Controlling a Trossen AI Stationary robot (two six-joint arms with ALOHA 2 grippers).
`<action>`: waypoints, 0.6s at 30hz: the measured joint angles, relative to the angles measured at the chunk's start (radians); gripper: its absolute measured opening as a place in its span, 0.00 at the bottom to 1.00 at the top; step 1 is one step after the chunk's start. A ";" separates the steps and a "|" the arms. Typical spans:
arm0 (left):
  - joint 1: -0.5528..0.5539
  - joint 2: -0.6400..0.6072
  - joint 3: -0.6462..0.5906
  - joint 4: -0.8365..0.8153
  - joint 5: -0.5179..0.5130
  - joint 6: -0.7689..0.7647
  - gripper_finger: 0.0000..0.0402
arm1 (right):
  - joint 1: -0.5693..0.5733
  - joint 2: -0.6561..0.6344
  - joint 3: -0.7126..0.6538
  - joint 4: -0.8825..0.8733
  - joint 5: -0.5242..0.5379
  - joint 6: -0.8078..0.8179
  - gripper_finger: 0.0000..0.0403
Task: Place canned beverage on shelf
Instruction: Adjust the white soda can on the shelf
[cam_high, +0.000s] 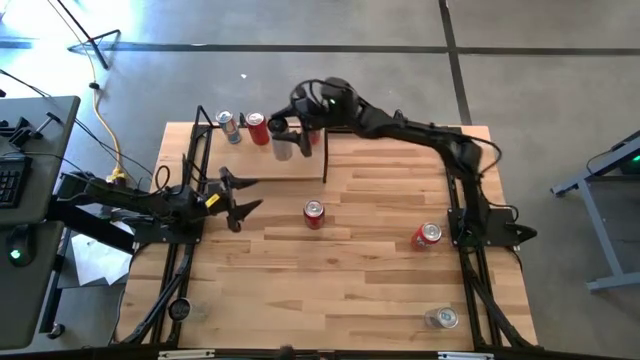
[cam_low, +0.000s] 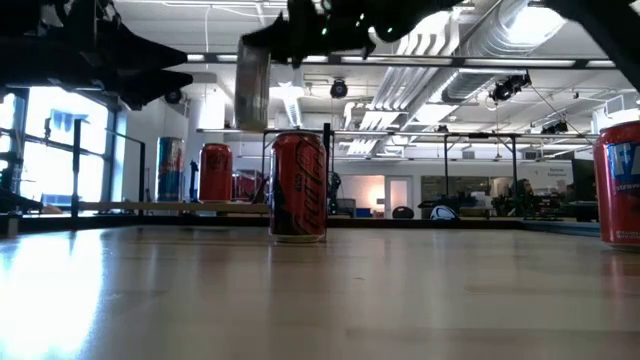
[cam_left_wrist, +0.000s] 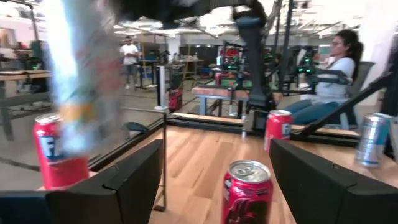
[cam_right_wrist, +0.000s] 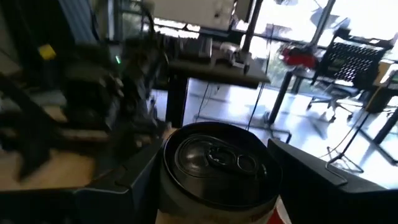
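The shelf, a pale board with black uprights, stands at the table's far left. A silver-blue can and a red can stand on it. My right gripper reaches over the shelf and is shut on a grey can, which hangs above the shelf board in the low view. My left gripper is open and empty, high over the table just near of the shelf. A red can stands on the table to its right and shows between the left fingers in the left wrist view. My right gripper pinches the grey can's side wall just below its top rim between its two fingers, one on each side. The fingers come from the side, nearly level. The can is upright and lifted clear of the shelf board.
A second red can stands at the table's right, by the right arm's base. A silver can stands near the front right corner. People show in the room beyond the table. A desk with a keyboard stands to the left.
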 joint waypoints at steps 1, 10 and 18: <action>0.000 0.000 0.000 0.000 0.009 0.000 0.70 | -0.015 0.033 0.038 -0.027 -0.023 -0.021 0.60; 0.000 0.000 0.000 -0.008 0.028 0.018 0.70 | -0.115 0.276 0.330 -0.145 -0.178 -0.088 0.60; 0.000 0.000 0.000 -0.011 0.029 0.031 0.70 | -0.170 0.402 0.445 -0.151 -0.216 -0.090 0.60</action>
